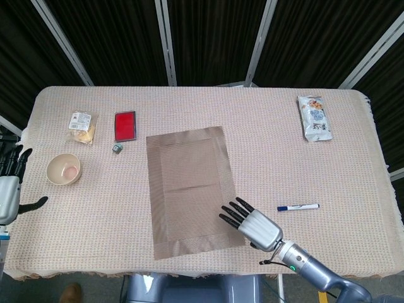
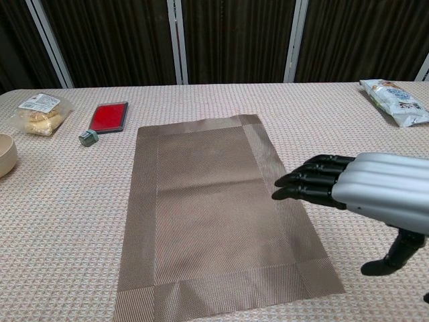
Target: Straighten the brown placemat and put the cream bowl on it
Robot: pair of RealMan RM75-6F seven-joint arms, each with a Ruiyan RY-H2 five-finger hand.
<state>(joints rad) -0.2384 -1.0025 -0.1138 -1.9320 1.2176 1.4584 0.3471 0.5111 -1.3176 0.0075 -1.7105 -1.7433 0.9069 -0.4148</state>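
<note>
- Hovering over the near right corner of the brown placemat (image 1: 192, 190), the right hand (image 1: 251, 223) has its fingers stretched out and a little apart, palm down, holding nothing; whether the fingertips (image 2: 289, 186) touch the mat I cannot tell.
- Lying lengthwise from the near edge of the table (image 1: 353, 158) toward the far edge, the placemat is skewed: its near end swings toward the right side, so it sits out of square with the table edges.
- Judging by that, the right hand is the nearer one for the straightening, and the corner under it would want nudging leftward to bring the long axis square.
- Sitting just right of the hand, near the front, a blue-capped marker (image 1: 298, 206) lies crosswise and clear of the mat; it stands in nobody's way unless the arm sweeps right.
- Waiting well to the left of the mat, near the table's left edge, the cream bowl (image 1: 63, 168) stands upright.
- Resting off the left edge just beside that bowl, the left hand (image 1: 9, 191) has fingers spread and holds nothing; it is plainly the closer hand for the bowl.
- Farther back on the left lie a small grey-green object (image 1: 117, 148), a red flat case (image 1: 125, 125) and a wrapped snack (image 1: 83, 124).
- Near the far right corner lies a snack packet (image 1: 314, 117), well apart from everything.
</note>
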